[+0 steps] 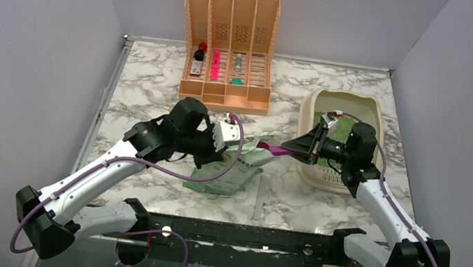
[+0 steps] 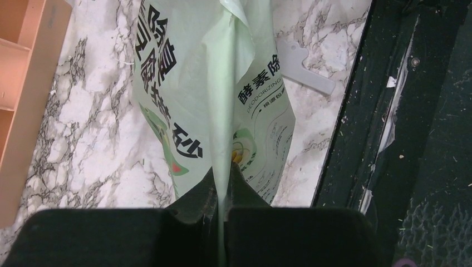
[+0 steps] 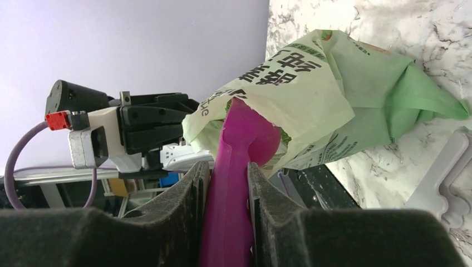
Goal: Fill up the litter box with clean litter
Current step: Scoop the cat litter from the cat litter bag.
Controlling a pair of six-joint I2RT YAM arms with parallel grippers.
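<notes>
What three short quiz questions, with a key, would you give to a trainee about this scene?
1. True or false: the left gripper is shut on the green bag.
2. What does the right gripper hold? A: a purple scoop. B: a metal spoon. C: a white cup.
3. On which arm's side of the table does the litter box stand?
Key: 1 true; 2 A; 3 the right arm's side.
</notes>
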